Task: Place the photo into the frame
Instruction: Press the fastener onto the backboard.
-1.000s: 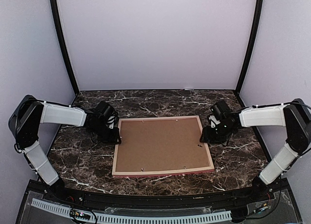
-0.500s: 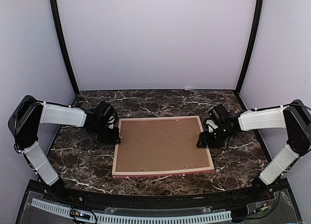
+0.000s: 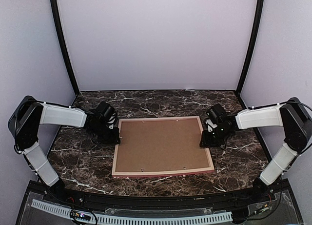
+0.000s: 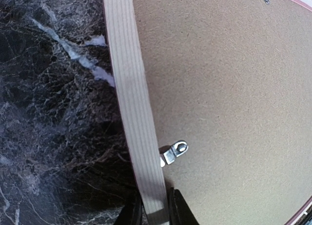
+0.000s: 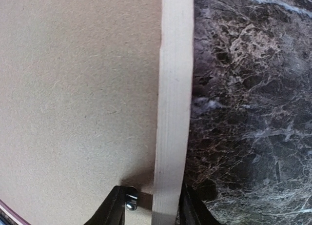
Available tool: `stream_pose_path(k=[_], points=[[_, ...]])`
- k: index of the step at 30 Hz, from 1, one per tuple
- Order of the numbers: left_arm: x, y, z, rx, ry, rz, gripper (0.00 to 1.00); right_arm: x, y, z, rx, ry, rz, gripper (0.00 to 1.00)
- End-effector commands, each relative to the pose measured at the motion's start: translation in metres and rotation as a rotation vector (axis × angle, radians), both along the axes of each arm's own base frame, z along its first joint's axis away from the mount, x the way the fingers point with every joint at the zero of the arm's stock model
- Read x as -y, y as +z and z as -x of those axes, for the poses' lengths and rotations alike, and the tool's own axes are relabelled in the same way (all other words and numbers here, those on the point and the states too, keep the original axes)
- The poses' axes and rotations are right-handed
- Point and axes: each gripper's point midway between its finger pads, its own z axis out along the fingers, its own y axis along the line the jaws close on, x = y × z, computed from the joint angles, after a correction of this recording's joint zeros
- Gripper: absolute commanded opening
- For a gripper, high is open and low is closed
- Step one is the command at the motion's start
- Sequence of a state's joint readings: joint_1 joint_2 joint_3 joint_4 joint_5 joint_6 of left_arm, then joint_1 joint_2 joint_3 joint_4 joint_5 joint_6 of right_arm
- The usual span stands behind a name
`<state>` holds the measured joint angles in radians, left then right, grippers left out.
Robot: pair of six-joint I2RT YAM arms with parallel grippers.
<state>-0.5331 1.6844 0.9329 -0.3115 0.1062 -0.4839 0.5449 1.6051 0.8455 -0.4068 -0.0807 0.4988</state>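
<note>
Two claws sit at opposite sides of the frame [image 3: 163,173]. It lies face down in the middle of the dark marbled worktop [image 3: 161,100], pale bare wood up, with a thin line of pink-red showing along its near edge. A plain brown backing board [image 3: 163,144] fills the opening inside the rails.

My left claw [image 4: 155,213] is low at the left rail, in its far half. Through that wrist camera I see one dark finger [image 4: 181,209] on the board side and the other on the worktop side. Both are tight against the pale wood, so I read it as pinching that rail. A small metal tab [image 4: 174,152] lies on the board just beside the rail, a little ahead of the inner finger.

My right claw [image 5: 152,208] is at the right rail, about midway along it in the overhead view, and it straddles the wood. The outer finger [image 5: 191,205] is close against the rail's outer side. The inner one stands off over the board, and a second metal tab [image 5: 130,201] shows in the gap between it and the rail. That claw is spread, astride the rail and not gripping it.

Both arms reach inward from the sides, wrists low over the worktop.
</note>
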Motion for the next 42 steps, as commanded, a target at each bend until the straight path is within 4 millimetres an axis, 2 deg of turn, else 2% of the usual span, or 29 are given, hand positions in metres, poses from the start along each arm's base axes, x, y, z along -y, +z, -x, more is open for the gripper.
stream_pose_path(k=[1, 9, 17, 20, 28, 31, 38, 42], points=[[0.000, -0.006, 0.014, -0.027, -0.058, -0.013, 0.15, -0.003, -0.014, -0.002, -0.031, -0.015, 0.017, 0.33], [0.000, -0.006, 0.014, -0.028, -0.060, -0.014, 0.14, 0.001, -0.025, 0.003, -0.080, -0.047, 0.004, 0.25], [0.000, -0.008, 0.015, -0.031, -0.061, -0.017, 0.14, -0.003, -0.025, 0.005, -0.095, -0.038, -0.032, 0.23], [0.000, -0.009, 0.015, -0.032, -0.059, -0.017, 0.14, -0.005, -0.023, 0.004, -0.094, -0.034, -0.050, 0.26], [0.000, -0.004, 0.011, -0.017, -0.048, -0.017, 0.19, -0.010, 0.000, -0.004, -0.049, -0.037, -0.124, 0.47], [0.001, 0.000, 0.009, -0.007, -0.039, -0.010, 0.26, -0.005, 0.006, 0.000, -0.038, -0.039, -0.118, 0.51], [0.004, 0.016, 0.001, 0.047, -0.013, 0.022, 0.57, 0.011, 0.007, 0.026, -0.041, -0.072, -0.121, 0.57], [0.005, 0.033, -0.006, 0.098, -0.002, 0.036, 0.66, 0.014, 0.004, 0.043, -0.048, -0.086, -0.139, 0.56]])
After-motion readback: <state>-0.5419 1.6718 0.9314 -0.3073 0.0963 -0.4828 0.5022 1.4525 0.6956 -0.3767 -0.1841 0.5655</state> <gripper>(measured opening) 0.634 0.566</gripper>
